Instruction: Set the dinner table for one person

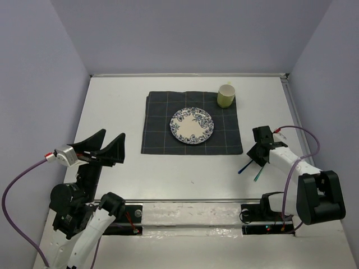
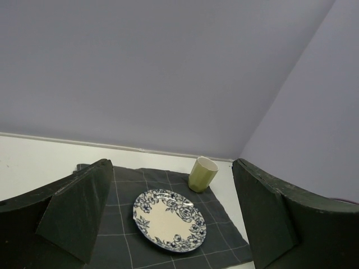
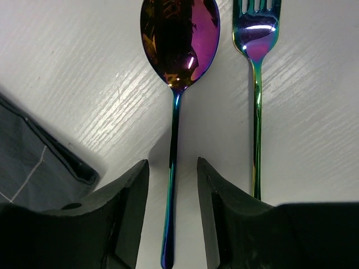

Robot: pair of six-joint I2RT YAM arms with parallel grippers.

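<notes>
From above, my right gripper [image 1: 258, 154] hangs over a spoon [image 1: 245, 167] and a fork [image 1: 258, 175] lying side by side on the white dinner table [image 1: 112, 101], just off the near right corner of the dark grid-lined cloth [image 1: 162, 140] that carries the floral plate [image 1: 192, 125] and the green cup [image 1: 226, 96]. My left gripper [image 1: 114, 134] waits well apart on the left. From my left wrist I see its fingers spread wide and holding nothing, with plate and cup far ahead between them. From my right wrist, my fingers [image 3: 132, 202] are partly parted and straddle the spoon's thin handle, a sliver of tabletop showing on each side, so I am not yet gripping. To do this well I judge I should stay centred on the handle, sink until the tips meet the table, close squarely, and keep the right finger off the fork just beside it.
</notes>
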